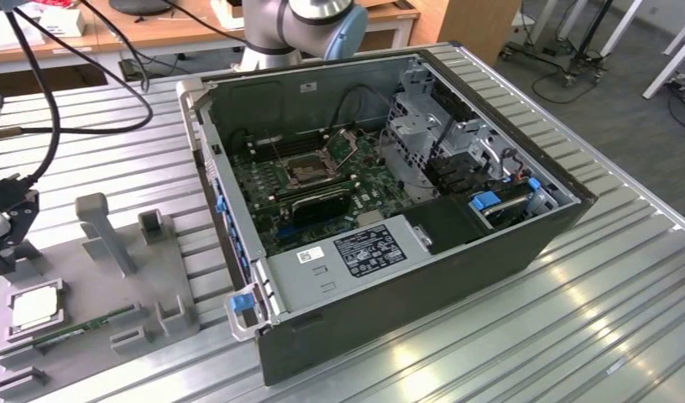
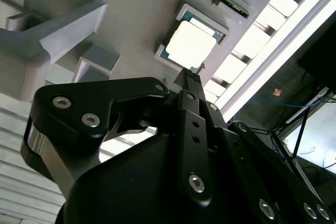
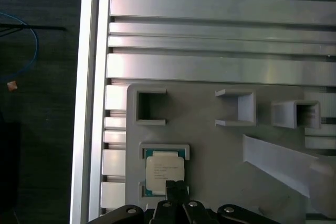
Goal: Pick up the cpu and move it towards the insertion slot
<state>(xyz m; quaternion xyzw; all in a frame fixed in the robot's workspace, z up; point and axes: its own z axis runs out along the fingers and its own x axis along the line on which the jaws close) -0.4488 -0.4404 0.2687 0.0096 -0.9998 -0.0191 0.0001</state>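
The cpu (image 1: 34,308) is a pale square chip lying flat in a square recess of the grey plastic holder (image 1: 107,290), at the exterior view's left. It also shows in both wrist views, as the cpu (image 2: 191,44) and the cpu (image 3: 164,170). My gripper (image 1: 4,252) hangs just above the chip's edge, apart from it. Its two thin black fingers (image 3: 177,187) are pressed together and hold nothing. The insertion slot (image 1: 310,170) sits on the green board inside the open computer case (image 1: 522,243), with its metal frame raised.
A long green memory stick (image 1: 71,330) lies in the holder beside the chip. Grey posts (image 1: 105,231) and small pockets (image 3: 151,107) rise from the holder. The case walls stand high around the board. Black cables (image 1: 46,101) hang near the arm. The ribbed metal table's edge (image 3: 86,103) is close by.
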